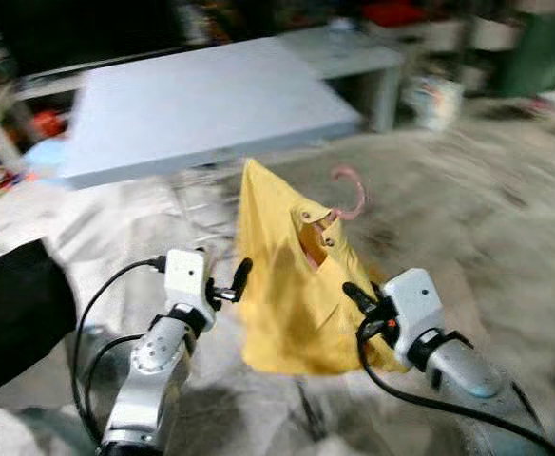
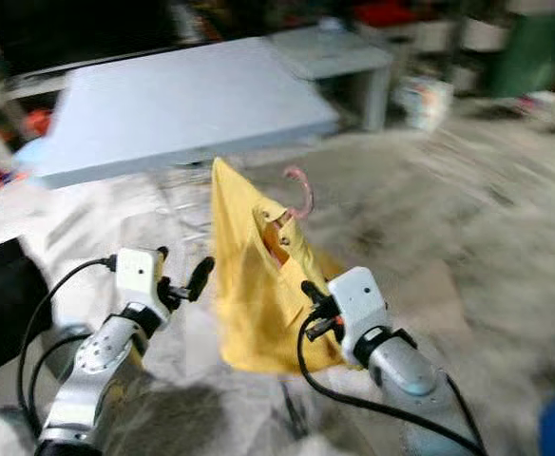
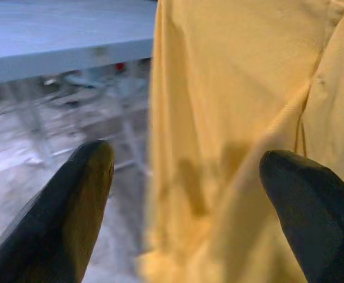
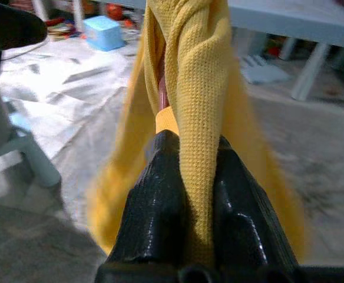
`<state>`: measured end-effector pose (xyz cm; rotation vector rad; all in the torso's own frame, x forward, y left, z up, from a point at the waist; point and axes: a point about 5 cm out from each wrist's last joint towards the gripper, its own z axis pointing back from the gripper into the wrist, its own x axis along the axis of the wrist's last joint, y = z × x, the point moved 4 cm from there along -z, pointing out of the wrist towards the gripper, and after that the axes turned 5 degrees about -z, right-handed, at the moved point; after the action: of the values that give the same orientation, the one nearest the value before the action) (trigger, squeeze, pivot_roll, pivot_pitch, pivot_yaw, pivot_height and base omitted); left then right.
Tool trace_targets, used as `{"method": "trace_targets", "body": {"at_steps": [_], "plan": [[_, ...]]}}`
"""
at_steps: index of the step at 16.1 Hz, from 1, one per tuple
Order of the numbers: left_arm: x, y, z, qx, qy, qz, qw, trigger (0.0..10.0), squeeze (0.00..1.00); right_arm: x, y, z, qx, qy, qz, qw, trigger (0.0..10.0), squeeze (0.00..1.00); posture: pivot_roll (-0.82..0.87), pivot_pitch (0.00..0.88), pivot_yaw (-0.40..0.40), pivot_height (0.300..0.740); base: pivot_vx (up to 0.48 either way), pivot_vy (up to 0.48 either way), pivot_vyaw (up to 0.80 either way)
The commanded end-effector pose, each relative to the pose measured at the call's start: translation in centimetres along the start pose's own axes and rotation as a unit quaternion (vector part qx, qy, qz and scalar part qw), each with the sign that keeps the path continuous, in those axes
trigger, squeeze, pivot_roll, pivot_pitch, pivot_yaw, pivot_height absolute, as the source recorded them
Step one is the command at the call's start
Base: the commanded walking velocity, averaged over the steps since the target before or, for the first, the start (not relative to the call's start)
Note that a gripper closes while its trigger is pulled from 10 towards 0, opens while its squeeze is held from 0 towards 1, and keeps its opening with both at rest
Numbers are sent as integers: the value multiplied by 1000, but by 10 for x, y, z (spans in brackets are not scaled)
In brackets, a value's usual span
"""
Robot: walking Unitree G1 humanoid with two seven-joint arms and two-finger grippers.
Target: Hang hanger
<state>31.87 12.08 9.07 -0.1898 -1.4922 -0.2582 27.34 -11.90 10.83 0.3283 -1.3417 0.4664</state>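
Observation:
A yellow shirt (image 1: 282,285) hangs on a pink hanger whose hook (image 1: 354,195) sticks out above the collar. My right gripper (image 1: 358,296) is shut on a fold of the shirt's right side, and in the right wrist view the knit cloth (image 4: 201,88) runs down between the black fingers (image 4: 160,194), with a reddish part of the hanger (image 4: 162,94) showing inside the fold. My left gripper (image 1: 235,285) is open at the shirt's left edge. In the left wrist view its two fingertips (image 3: 83,194) stand wide apart, with the yellow cloth (image 3: 231,118) just beyond them.
A large grey table (image 1: 201,104) stands just behind the shirt, and a lower grey bench (image 1: 354,52) lies further back. A black object (image 1: 16,313) is at the left edge. A white bucket (image 1: 436,100) and clutter line the back. The floor is a mottled pale grey.

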Motion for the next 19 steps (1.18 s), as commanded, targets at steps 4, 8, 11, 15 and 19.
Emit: {"method": "trace_targets", "body": {"at_steps": [4,8,11,15,19], "plan": [[0,6,1,7,3,-4,1000,10000,0,16,10,-3,20,-39,12,999,10000,0,-90,40,50,740,301,0,477],[-1,5,1,6,5,0,1000,10000,0,13,8,-3,17,-34,15,999,10000,0,-90,41,48,740,190,334,120],[-2,5,1,8,9,1,1000,10000,0,12,7,-3,13,-32,16,999,10000,0,-90,42,47,740,0,392,0],[-3,5,1,10,14,2,1000,10000,0,9,5,-4,8,-26,25,999,10000,0,-89,42,48,740,0,458,0],[-4,5,0,10,14,0,1000,10000,0,9,5,-4,7,-26,28,999,10000,0,-89,45,47,740,0,0,0]]}}
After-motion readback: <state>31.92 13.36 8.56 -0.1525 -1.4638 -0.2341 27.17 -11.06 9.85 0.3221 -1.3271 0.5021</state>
